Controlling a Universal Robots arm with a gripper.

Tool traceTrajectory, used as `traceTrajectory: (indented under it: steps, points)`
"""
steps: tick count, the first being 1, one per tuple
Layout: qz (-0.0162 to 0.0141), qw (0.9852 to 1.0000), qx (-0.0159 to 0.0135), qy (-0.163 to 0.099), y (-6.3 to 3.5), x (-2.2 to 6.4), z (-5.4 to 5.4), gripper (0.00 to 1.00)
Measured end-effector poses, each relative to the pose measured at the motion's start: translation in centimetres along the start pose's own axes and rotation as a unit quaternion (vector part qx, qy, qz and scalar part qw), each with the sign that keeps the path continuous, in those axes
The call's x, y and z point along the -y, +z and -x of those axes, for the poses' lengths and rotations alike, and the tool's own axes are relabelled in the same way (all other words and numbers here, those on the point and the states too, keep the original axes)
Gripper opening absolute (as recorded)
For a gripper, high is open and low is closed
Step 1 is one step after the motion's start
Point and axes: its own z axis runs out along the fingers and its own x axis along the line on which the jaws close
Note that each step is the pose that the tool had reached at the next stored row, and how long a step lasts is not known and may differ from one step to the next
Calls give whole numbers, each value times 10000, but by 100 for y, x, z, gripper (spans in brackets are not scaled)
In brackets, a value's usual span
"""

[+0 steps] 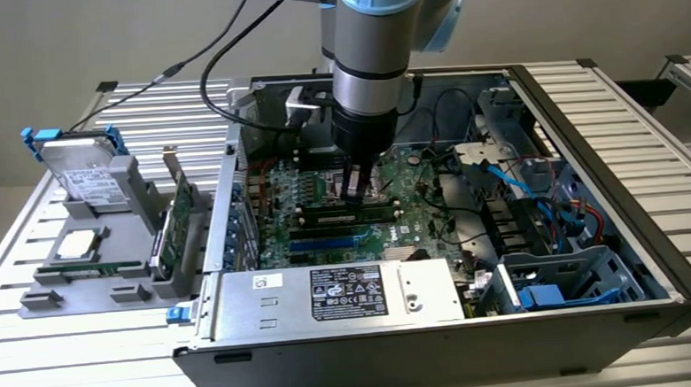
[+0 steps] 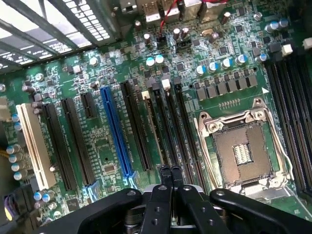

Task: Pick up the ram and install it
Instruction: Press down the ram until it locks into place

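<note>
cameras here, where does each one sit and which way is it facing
Exterior view: sits above and off the open computer case, looking down at its motherboard; the arm reaches in from above.
Wrist view: sits on the wrist, looking down close at the motherboard and empty processor socket; the shut fingers show.
Shared: the motherboard, its slots and the fingers.

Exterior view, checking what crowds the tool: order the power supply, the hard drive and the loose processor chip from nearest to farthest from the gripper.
1. The power supply, in the case at its front edge, is nearest the gripper.
2. The processor chip lies outside the case on the grey holder, toward the exterior view's left.
3. The hard drive stands upright behind the chip; it is close to the chip's rank.
</note>
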Motion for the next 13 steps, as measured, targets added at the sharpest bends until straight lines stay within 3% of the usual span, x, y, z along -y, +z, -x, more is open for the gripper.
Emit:
traceTrajectory:
  steps: [7,13]
  points:
    - [9,9991,22,415,-140,-7,-3,10]
    - [10,9970,25,778,-172,-9,-3,10]
